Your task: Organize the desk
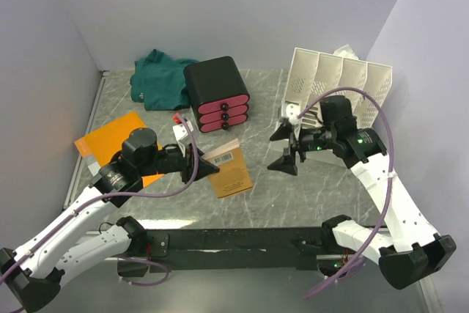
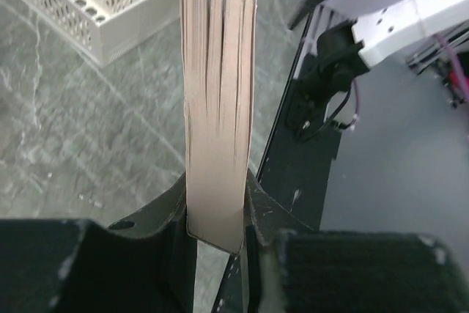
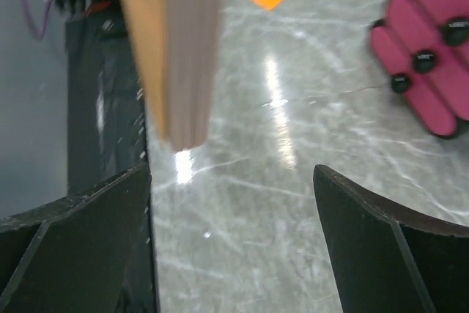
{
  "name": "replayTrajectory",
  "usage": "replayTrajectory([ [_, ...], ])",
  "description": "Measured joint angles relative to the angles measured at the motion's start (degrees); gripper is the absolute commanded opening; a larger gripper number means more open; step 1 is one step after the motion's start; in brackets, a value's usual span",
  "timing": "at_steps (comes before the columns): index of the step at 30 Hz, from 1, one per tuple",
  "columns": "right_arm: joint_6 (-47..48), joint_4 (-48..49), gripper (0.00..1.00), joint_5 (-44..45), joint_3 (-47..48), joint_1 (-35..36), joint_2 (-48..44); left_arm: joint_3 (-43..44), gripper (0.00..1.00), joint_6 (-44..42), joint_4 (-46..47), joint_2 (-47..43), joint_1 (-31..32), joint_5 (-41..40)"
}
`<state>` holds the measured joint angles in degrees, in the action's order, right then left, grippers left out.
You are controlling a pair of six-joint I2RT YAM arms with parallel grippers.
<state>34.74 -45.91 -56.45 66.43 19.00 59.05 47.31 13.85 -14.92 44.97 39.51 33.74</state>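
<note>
The desk is a grey-green marble top with a black rail along its front. My left gripper is shut on one end of an orange paperback book, which shows a barcode and hangs tilted well above the desk's middle. In the left wrist view the book's page edge stands up from between my fingers, with the gripper clamped on it. My right gripper is open and empty to the book's right, facing it. In the right wrist view the gripper stays wide open, with the book ahead at upper left.
A black drawer box with pink fronts stands at the back centre, green cloth to its left. A white slotted file rack stands at the back right. An orange folder lies at the left.
</note>
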Motion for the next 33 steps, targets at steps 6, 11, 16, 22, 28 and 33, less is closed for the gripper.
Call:
replayTrajectory([
  [6, 4.3, -5.2, 1.0, 1.4, 0.5, 9.4, 2.4, -0.1, 0.01, -3.9, -2.7, 1.1, 0.0, 0.9],
  [11, 2.5, -5.3, 1.0, 4.4, 6.5, 11.5, 8.7, -0.1, 0.01, -4.2, -1.9, 4.2, 0.8, 2.0],
  [16, 0.2, -3.6, 1.0, 5.9, 10.5, 13.0, 12.8, -0.1, 0.01, -4.1, -1.1, 6.1, 3.4, 2.3],
  [22, 0.0, -3.6, 0.94, 4.7, 10.6, 16.3, 14.5, 0.4, 0.01, -4.2, 0.8, 8.7, 5.4, 2.4],
  [28, 1.0, -4.9, 0.65, 3.5, 10.6, 18.0, 16.5, 2.2, 0.01, -5.2, 0.5, 11.0, 6.8, 2.4],
  [33, 3.1, -8.5, 0.0, 1.6, 10.6, 18.2, 17.7, 3.4, 0.01, -6.8, 0.2, 11.3, 6.9, 1.8],
])
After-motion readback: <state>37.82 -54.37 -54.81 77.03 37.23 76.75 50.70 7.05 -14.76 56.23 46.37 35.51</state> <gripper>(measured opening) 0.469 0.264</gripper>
